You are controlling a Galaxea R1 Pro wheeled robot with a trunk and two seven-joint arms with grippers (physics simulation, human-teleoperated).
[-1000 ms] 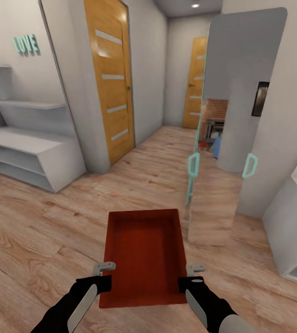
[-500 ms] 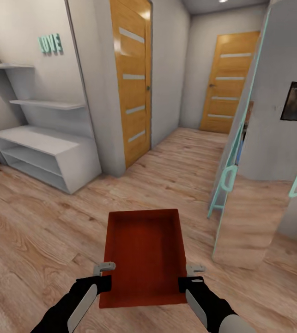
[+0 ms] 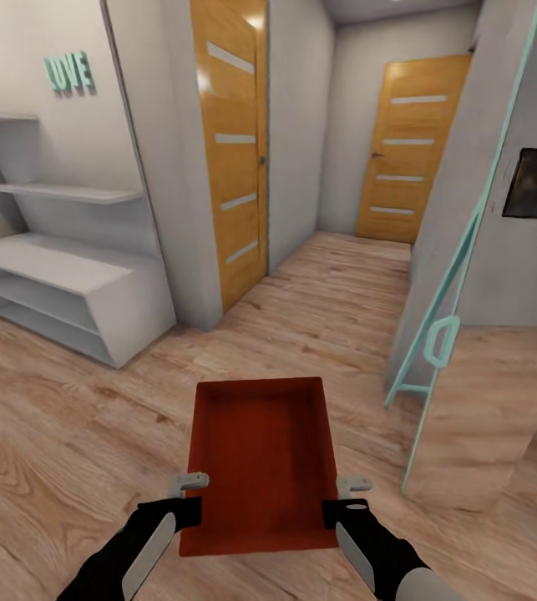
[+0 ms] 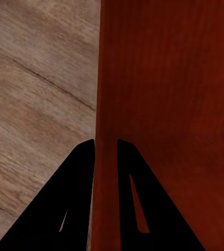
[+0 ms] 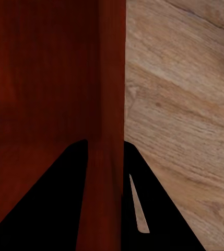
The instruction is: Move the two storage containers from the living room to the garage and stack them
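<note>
Container (image 3: 261, 467) gripped by both side walls: left fingers (image 3: 191, 482), right fingers (image 3: 352, 484)

Matt plastic over grained wood

The storage container (image 3: 260, 467) looks smooth, matt orange-red plastic; the plank floor (image 3: 68, 434) shows light wood grain; the doors (image 3: 230, 159) are glossy varnished wood.

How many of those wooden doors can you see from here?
2. One wooden door stands on the left side of the hallway, past the white shelves; the other door closes the hallway's far end. Others may be out of view.
</note>
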